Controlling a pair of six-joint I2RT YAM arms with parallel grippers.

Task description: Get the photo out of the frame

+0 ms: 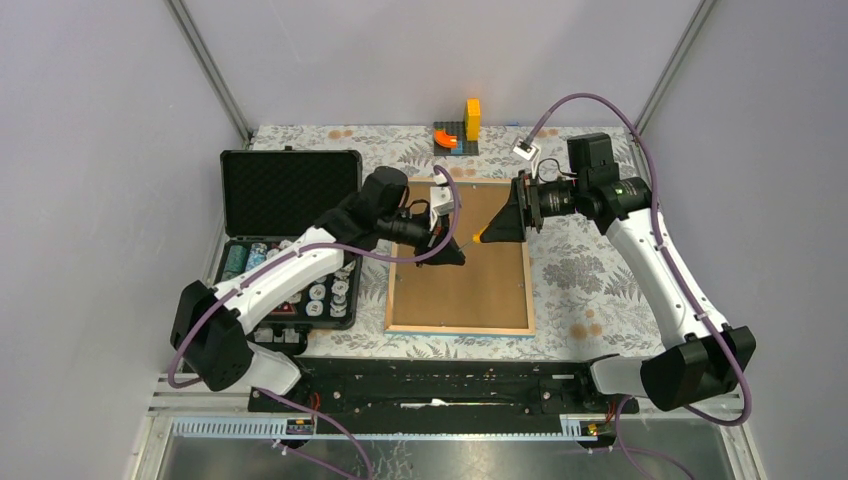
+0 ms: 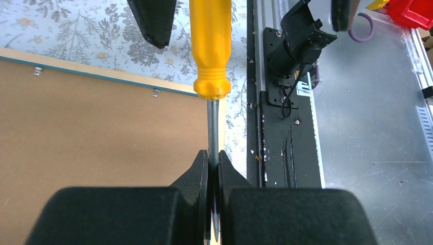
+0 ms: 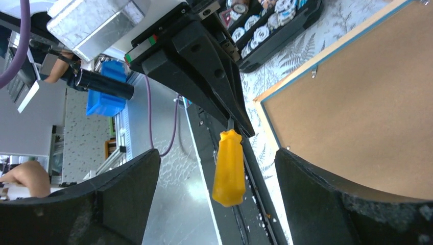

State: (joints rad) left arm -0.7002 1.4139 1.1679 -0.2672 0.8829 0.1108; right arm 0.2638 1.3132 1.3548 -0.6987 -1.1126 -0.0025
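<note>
**Top external: screwdriver held over face-down frame**

Tabletop (image 1: pixel 590 280) has a floral cover. The frame (image 1: pixel 460 285) lies flat mid-tabletop, brown back up, pale wood rim showing, small clips along its edge. An open black case (image 1: pixel 290 190) sits at the left edge, just beside the frame. Left gripper (image 2: pixel 213 158) is clamped tight on the metal shaft of a screwdriver (image 2: pixel 210 51), above the frame's back. Right gripper (image 3: pixel 217 153) is spread wide, fingers either side of the yellow handle, not touching it. Toy blocks (image 1: pixel 458 135) sit at the far edge.
</note>
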